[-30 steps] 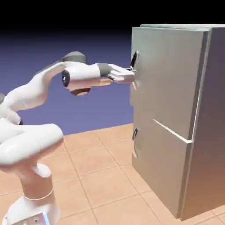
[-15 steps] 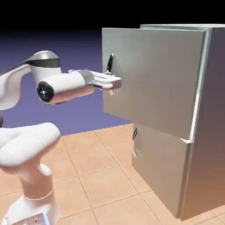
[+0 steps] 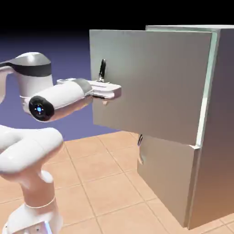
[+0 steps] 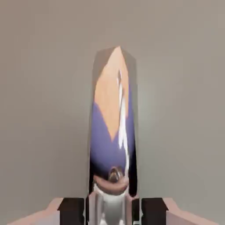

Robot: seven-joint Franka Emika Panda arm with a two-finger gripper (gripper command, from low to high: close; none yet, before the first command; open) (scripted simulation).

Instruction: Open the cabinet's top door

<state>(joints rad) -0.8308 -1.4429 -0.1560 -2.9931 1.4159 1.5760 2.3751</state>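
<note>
Hand (image 3: 108,92) tight on door handle (image 3: 102,70)

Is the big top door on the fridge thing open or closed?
Open. The top door has swung out from the cabinet, its handle side sticking out toward the arm. The gripper is shut on that handle. The lower door is closed.

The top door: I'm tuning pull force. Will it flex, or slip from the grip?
The top door is a flat metallic slab swung open with straight edges, so it's probably stiff. Its handle looks glossy, so possibly slippery, though the gripper is shut around it.
</note>
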